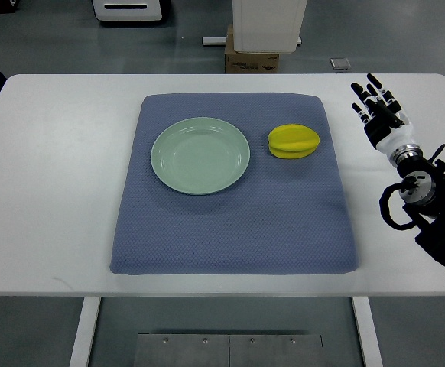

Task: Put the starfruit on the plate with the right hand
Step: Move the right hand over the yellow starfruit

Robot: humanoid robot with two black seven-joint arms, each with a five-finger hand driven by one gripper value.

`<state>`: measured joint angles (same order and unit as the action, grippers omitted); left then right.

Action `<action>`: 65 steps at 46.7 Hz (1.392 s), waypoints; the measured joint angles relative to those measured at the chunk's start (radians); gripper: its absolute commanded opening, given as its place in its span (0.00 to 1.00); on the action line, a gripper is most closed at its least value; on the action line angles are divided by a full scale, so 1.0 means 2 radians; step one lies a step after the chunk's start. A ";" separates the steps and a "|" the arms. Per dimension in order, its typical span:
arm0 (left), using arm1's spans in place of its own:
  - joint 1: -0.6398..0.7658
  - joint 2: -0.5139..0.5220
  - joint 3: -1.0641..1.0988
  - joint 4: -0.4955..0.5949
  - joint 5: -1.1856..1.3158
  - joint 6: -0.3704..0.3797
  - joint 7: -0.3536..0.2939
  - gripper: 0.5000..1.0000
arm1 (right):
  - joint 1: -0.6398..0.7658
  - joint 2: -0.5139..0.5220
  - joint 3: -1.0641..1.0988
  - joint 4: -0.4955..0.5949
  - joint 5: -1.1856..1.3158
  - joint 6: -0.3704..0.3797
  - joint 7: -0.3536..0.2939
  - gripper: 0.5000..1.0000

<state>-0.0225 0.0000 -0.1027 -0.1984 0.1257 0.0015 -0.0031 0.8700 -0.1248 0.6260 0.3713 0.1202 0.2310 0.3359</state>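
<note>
Nearest the camera, the blue mat point(230, 229) runs almost to the table's point(47, 229) near edge. On its far half sits the starfruit point(293, 141), just right of the empty green plate point(200, 155), its long axis running left to right. By the table's right edge the right hand point(377, 107) hangs with fingers spread, holding nothing. Fruit lies to that hand's left, slightly nearer the camera, so the reach likely goes leftward. No left arm shows.

A lab: bare white table point(54, 191), grey floor point(54, 38), cardboard box point(251, 61) behind.
</note>
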 measured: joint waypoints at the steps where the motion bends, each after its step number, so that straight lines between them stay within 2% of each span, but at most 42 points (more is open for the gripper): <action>1: 0.000 0.000 0.000 0.000 0.000 0.000 0.000 1.00 | 0.002 -0.001 -0.007 0.000 -0.001 0.001 0.003 1.00; 7: 0.001 0.000 0.000 0.000 0.000 0.000 0.000 1.00 | 0.023 -0.001 -0.045 0.000 -0.019 0.004 0.032 1.00; 17: 0.000 0.000 0.000 0.000 0.000 0.000 0.000 1.00 | 0.034 0.001 -0.077 0.000 -0.051 0.004 0.041 0.99; 28: 0.000 0.000 0.000 0.000 0.000 0.000 0.000 1.00 | 0.053 0.000 -0.130 0.000 -0.121 0.012 0.090 0.96; 37: 0.000 0.000 0.000 0.000 0.000 0.000 0.000 1.00 | 0.049 -0.005 -0.149 0.010 -0.131 0.022 0.109 0.75; 39: 0.000 0.000 0.000 0.000 0.000 0.000 0.000 1.00 | 0.049 -0.006 -0.160 0.013 -0.140 0.022 0.118 0.74; 43: 0.001 0.000 0.000 0.000 0.000 0.000 0.000 1.00 | 0.049 -0.006 -0.182 0.016 -0.155 0.021 0.135 0.74; 56: 0.001 0.000 0.000 0.000 0.000 0.000 0.000 1.00 | 0.061 -0.011 -0.243 0.016 -0.204 0.012 0.138 0.78; 65: 0.000 0.000 0.000 0.000 0.000 0.000 0.000 1.00 | 0.066 -0.010 -0.299 0.016 -0.212 -0.039 0.138 0.79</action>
<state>-0.0221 0.0000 -0.1029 -0.1985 0.1257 0.0016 -0.0031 1.0017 -0.1451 0.0288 0.4034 -0.3037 0.1537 0.6109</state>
